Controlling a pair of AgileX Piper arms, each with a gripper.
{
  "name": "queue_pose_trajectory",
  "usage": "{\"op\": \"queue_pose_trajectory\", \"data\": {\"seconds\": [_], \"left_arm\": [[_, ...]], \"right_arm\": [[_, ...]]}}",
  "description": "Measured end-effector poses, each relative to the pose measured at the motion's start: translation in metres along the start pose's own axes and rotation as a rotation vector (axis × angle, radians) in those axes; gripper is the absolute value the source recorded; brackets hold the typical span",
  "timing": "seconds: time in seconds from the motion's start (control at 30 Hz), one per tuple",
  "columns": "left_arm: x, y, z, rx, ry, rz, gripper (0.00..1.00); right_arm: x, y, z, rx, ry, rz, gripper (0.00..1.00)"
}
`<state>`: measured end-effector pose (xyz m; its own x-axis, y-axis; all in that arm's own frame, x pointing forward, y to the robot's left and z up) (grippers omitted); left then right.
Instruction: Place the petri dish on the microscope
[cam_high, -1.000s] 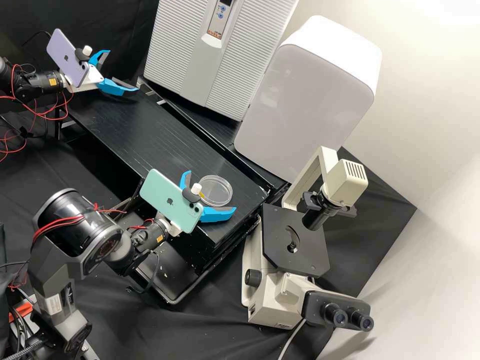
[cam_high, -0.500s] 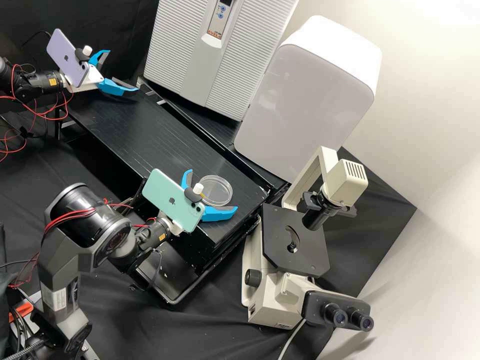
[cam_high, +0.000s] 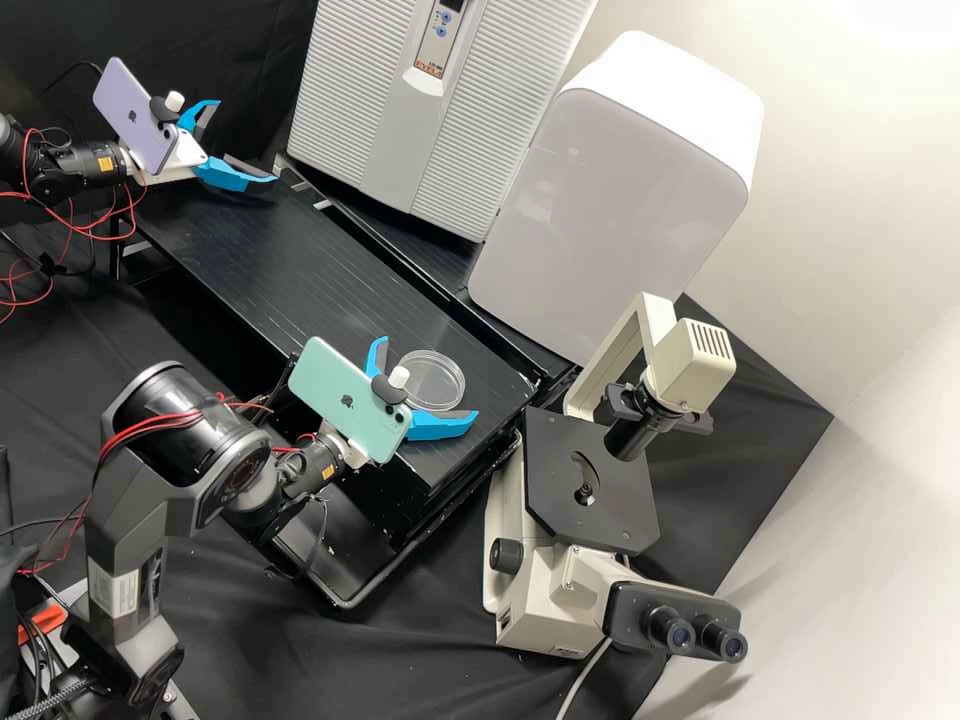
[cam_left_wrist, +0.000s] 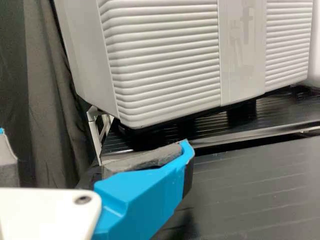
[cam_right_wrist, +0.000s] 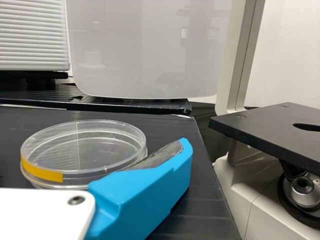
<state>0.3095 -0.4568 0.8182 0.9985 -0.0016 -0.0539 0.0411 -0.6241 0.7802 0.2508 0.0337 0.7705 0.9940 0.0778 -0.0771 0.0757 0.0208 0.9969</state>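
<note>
In the high view, the right gripper (cam_high: 424, 381) is open around the clear petri dish (cam_high: 436, 378), low over the black bench near its right end. The right wrist view has the dish (cam_right_wrist: 82, 150), with yellow tape on its side, alongside one blue finger of the right gripper (cam_right_wrist: 94, 144); whether they touch, I cannot tell. The microscope's black stage (cam_high: 590, 480) is bare and lies right of the bench; its edge (cam_right_wrist: 280, 125) also shows in the right wrist view. The left gripper (cam_high: 242, 141) stands open at the bench's far left; in its wrist view the left gripper (cam_left_wrist: 95, 140) holds nothing.
Behind the bench (cam_high: 290, 260) stand a ribbed grey appliance (cam_high: 400, 110) and a white rounded box (cam_high: 610, 200). The microscope's lamp head (cam_high: 690, 365) and condenser overhang the stage; its eyepieces (cam_high: 700, 638) face the front. Black cloth (cam_high: 440, 620) covers the area below.
The right gripper has shifted slightly to the right around the dish, its arm's links swinging right and its phone moving along. The dish and the left arm have stayed put.
</note>
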Motion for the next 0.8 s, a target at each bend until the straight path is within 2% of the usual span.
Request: {"op": "queue_pose_trajectory", "data": {"seconds": [0.8], "left_arm": [[0.0000,0.0000,0.0000,0.000,0.000,0.000,1.00]], "right_arm": [[0.0001,0.0016,0.0019,0.008,-0.009,0.006,0.00]]}}
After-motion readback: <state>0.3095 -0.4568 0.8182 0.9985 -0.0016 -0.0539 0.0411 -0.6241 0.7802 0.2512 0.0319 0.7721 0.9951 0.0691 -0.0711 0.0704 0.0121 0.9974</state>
